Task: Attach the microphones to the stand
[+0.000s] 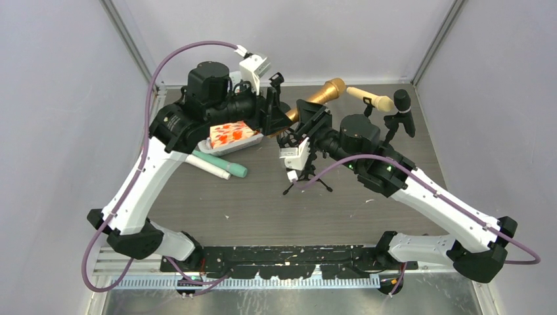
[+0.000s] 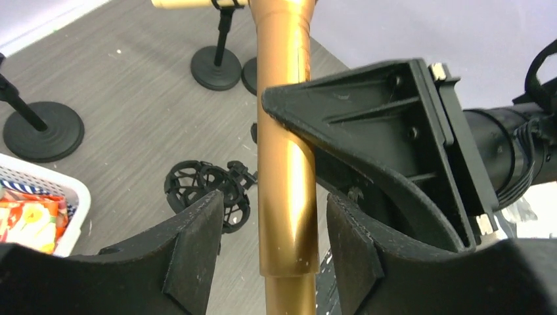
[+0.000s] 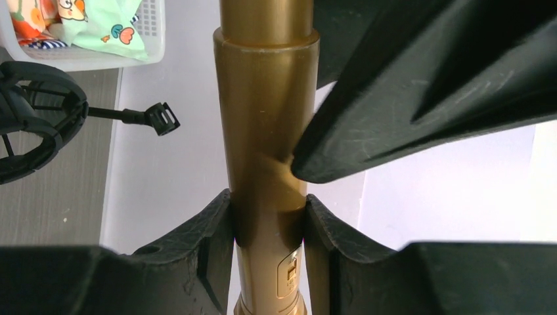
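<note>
The right hand (image 3: 266, 200) is clamped narrow on the barrel of the brown mic (image 1: 326, 90). Both fingers press against the barrel, holding it in the air over the back middle of the tabletop (image 1: 263, 210). The left hand (image 2: 272, 200) meets it from the other side, half wide. Its 2 fingers straddle the same barrel with a gap on each side, so it grips nothing. The fingers of the 2 hands come very close together along the barrel.

This looks like a handover or re-grip of the brown mic before it goes onto a stand. The next move probably calls for the left hand either to close squarely on the barrel without knocking the right fingers, or to back off. After that the mic would need lining up with a free holder.

Farther out, the cream mic (image 1: 371, 100) and the black mic (image 1: 402, 102) sit on stands at the back right. A bare clip (image 1: 276, 80) stands just behind the left hand, and a shock mount (image 2: 209, 191) sits low beneath the hands. The white mic (image 1: 207, 165) and the mint mic (image 1: 233, 168) lie side by side on the tabletop at the left, just beside a basket (image 2: 77, 197).

Room is tight around the hands. The clip and the basket crowd the left arm, and walls (image 1: 59, 98) close the back and both sides. The bare front part of the tabletop gives the most open room.
</note>
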`<state>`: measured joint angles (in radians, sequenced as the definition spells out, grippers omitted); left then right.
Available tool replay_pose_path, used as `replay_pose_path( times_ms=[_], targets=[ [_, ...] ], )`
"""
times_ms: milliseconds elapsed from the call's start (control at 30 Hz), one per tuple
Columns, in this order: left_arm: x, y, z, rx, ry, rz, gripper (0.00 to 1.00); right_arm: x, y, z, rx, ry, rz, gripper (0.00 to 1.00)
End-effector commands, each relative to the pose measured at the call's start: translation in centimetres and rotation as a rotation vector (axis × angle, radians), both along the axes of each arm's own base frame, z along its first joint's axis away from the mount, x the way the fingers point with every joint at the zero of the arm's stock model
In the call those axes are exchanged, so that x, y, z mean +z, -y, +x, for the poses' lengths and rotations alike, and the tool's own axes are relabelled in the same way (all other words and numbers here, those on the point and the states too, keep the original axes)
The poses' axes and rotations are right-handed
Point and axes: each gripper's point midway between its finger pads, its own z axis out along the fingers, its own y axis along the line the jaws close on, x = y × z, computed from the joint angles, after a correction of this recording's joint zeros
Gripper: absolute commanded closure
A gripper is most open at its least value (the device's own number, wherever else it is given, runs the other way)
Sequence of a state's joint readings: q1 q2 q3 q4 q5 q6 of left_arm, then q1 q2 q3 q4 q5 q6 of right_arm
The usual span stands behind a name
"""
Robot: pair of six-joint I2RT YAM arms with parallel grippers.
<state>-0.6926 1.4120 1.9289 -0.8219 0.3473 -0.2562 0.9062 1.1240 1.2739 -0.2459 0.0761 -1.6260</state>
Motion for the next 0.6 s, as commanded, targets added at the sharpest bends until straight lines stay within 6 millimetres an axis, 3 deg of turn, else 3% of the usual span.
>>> replay_pose_path(
  times_ms=[0, 200, 367, 467, 567],
  targets=[
    [-1.1, 0.1, -1.6, -0.083, -0.027, 0.028, 0.41, 3.8, 1.3, -0.3, -0.033, 0.085, 0.038, 0.81],
    [-2.5, 0.2, -1.4, -0.089, -0.045, 0.063, 0.50, 4.0, 0.7, -0.8, -0.014, 0.088, 0.037, 0.79],
    [-2.8, 0.3, -0.8, -0.074, -0.043, 0.070, 0.76, 3.4, 0.0, -0.9, 0.005, 0.076, 0.028, 0.73],
    [-2.8, 0.4, -0.4, -0.062, -0.033, 0.067, 0.96, 3.1, -0.2, -1.1, 0.019, 0.057, 0.052, 0.60],
    [-2.8, 0.1, 0.3, -0.020, -0.009, 0.063, 0.99, 3.6, -0.2, -1.4, 0.030, 0.040, 0.115, 0.40]
  ],
)
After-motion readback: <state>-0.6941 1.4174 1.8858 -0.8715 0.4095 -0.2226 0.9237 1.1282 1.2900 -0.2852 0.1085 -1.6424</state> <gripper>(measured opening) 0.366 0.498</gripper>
